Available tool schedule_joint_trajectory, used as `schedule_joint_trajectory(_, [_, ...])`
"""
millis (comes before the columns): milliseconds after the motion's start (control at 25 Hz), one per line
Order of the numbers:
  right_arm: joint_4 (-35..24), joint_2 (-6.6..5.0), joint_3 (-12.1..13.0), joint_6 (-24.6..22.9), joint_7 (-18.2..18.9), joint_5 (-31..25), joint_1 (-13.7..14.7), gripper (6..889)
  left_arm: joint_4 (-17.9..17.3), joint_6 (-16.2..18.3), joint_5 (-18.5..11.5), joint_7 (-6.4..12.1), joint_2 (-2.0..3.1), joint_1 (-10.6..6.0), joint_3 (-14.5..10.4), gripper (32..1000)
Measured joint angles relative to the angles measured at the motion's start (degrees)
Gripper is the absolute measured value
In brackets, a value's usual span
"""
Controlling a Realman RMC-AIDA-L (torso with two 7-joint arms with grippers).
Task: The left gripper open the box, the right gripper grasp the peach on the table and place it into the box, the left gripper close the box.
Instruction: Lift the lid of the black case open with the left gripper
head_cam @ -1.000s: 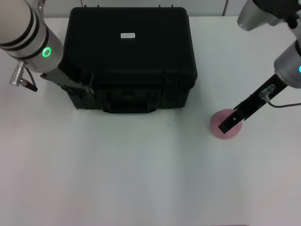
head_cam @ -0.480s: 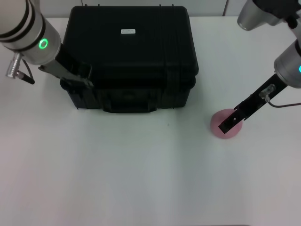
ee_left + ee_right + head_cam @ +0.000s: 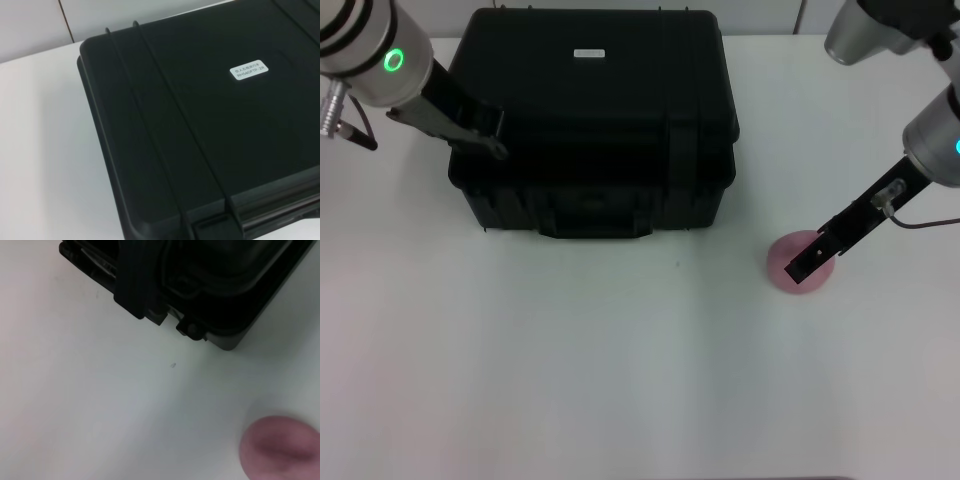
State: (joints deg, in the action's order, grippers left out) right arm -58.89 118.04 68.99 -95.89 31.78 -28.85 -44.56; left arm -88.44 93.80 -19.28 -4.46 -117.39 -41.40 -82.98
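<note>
While the box [image 3: 592, 120] sat on the far part of the table [image 3: 570, 370] with its lid a little raised along the front, the left gripper [image 3: 492, 143] was at the lid's front left corner, its black fingers lying against the edge there; whether they were spread or pinched could not be told. The arm behind it, with its green ring, reached in from the far left. The left wrist view looked down on the lid, with its raised ribs and a small white label [image 3: 249, 71]. The peach [image 3: 800, 262] lay on the table well to the right of the box, apart from it. The right gripper [image 3: 807, 262] was right over the peach, its slim black fingers overlapping the fruit's top, and their spread could not be made out either. The right wrist view showed the peach near one corner and the box's front right corner farther off.
</note>
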Motion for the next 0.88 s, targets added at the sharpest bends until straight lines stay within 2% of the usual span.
schedule_joint_trajectory(200, [0.0,0.0,0.0,0.0,0.0,0.0,0.0,829,-1.0,0.3,0.3,0.01,0.0,-0.23,0.1,406])
schedule_joint_trajectory(480, [0.0,0.0,0.0,0.0,0.0,0.0,0.0,830,-2.8,0.8,0.4,0.14,0.0,-0.38,1.5,405])
schedule_joint_trajectory(640, [0.0,0.0,0.0,0.3,-0.1,0.0,0.0,830,-3.5,1.5,0.6,0.77,-0.01,-0.91,2.7,405])
schedule_joint_trajectory(880, [0.0,0.0,0.0,0.4,-0.1,0.0,0.0,829,-4.3,2.1,1.2,0.85,0.04,-2.26,3.1,405])
